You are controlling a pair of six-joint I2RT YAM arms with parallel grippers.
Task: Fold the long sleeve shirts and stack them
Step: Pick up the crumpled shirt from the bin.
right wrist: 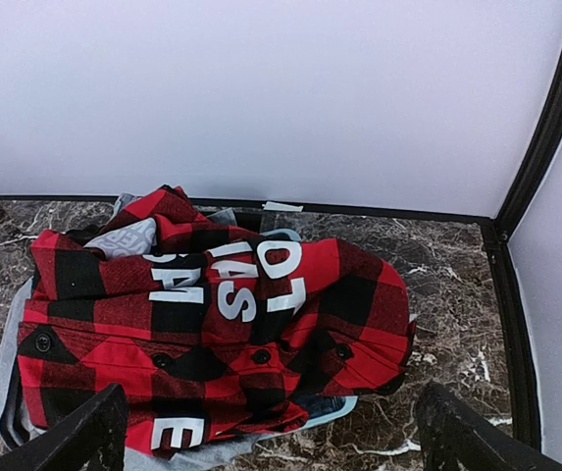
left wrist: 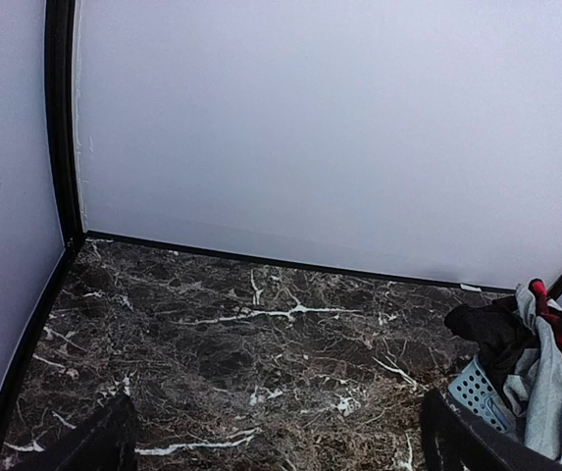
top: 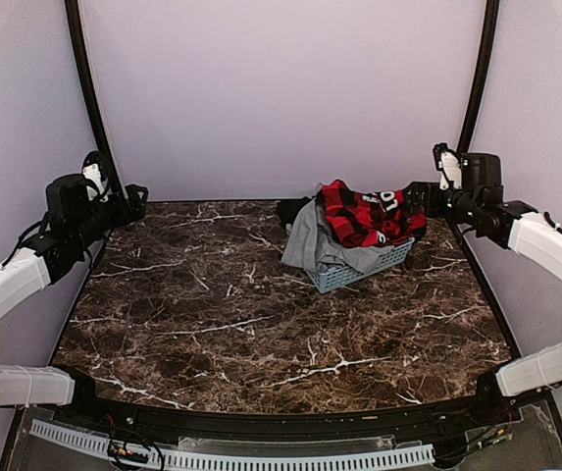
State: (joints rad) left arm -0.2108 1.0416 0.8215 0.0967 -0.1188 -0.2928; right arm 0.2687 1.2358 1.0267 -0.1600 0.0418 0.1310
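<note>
Step in hand: as I read it, the very start, taking a first shirt out of the basket; nothing lies folded or stacked on the counter.
Check shirt: red and black with white letters, crumpled on top of the heap in the basket.
Grey shirt: under the check one, spilling over the basket's left rim onto the counter.
Dark cloth: at the heap's far-left edge; what it is I cannot tell.
Basket: pale blue, slatted, at the back of the counter, right of centre.
Left jaws: spread wide, nothing between them, over the far-left corner, well apart from the basket.
Right jaws: spread wide and empty, above the check shirt, not touching it.
Left arm: elbow low at the counter's left edge, forearm rising toward the back wall, wrist looking across bare counter.
Right arm: mirrored on the right side, wrist tipped down at the heap.
Doing it well: take the check shirt first, since it lies on top. Pinch near a shoulder or collar, not the bunched middle, and lift straight up. Carry it to the bare middle, where the left arm can take the other shoulder.
Risk: the light basket may slide or rise with the cloth, and the grey shirt may drag along.
</note>
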